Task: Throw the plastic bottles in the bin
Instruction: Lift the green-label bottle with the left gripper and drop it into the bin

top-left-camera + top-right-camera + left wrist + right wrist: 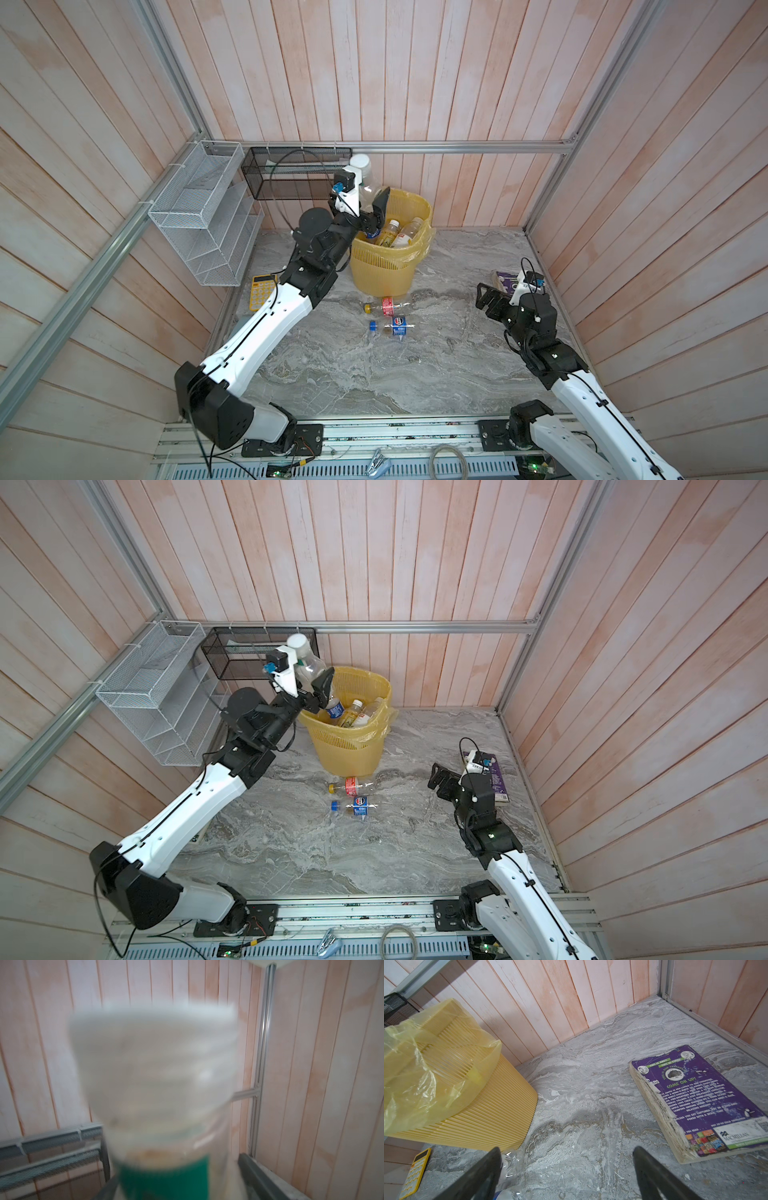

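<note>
Two bottles lie on the floor (436,365) just in front of the bin (384,272): a red-label bottle (387,306) and a blue-label bottle (398,326). We see more bottles (401,235) resting inside the bin. Above its rim, the left gripper (369,199) has a clear bottle (362,170) between its jaws; they grip it. The right gripper (484,296) hovers with jaws spread wide, near a purple book (695,1101).
</note>
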Controlling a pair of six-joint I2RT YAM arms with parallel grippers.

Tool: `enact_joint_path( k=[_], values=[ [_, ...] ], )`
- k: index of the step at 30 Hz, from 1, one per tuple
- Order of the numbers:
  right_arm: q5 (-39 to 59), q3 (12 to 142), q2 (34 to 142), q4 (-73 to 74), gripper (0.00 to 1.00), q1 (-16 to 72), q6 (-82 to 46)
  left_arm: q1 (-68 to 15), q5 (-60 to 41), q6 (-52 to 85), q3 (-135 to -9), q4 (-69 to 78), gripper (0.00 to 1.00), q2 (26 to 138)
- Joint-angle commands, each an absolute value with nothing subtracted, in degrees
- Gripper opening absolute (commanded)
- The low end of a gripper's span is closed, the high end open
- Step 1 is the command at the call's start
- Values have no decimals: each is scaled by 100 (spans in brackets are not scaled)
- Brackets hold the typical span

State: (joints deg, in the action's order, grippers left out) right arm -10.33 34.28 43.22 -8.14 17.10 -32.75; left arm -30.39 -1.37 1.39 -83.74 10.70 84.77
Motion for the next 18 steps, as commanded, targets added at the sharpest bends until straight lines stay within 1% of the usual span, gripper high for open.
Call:
enact_joint_path(
  k=[1, 2, 3, 4, 5, 7, 11, 16, 18],
  values=[
    [-1169, 3583, 4280, -1013, 99, 1688, -3131, -2986, -691, 830, -9063, -301, 89, 8832],
    [-1169, 3595, 4285, -1013, 99, 1687, -3121, -2942, -823, 920, -9437, -827, 91, 9007],
    [-1167, 3615, 4289, -1020, 99, 1687, -3120, -2913, -818, 995, -9811, -1278, 97, 9153],
    [-1169, 3626, 4289, -1020, 99, 1689, -3120, -2903, -754, 1021, -10076, -1589, 100, 9235],
    [-1169, 3643, 4289, -1025, 99, 1688, -3128, -2900, -608, 1043, -10238, -1783, 100, 9248],
    [-1169, 3656, 4280, -1024, 99, 1689, -3146, -2898, -452, 1057, -10014, -1531, 100, 8997],
    [-1178, 3656, 4301, -1023, 99, 1688, -3155, -2900, -445, 1171, -8913, -322, 100, 8220],
    [-1084, 3667, 4400, -1020, 99, 1687, -3190, -2900, -316, 1199, -9071, -873, 100, 8122],
    [-1043, 3687, 4453, -998, 99, 1687, -3198, -2900, -329, 1196, -8968, -852, 100, 8063]
  ],
)
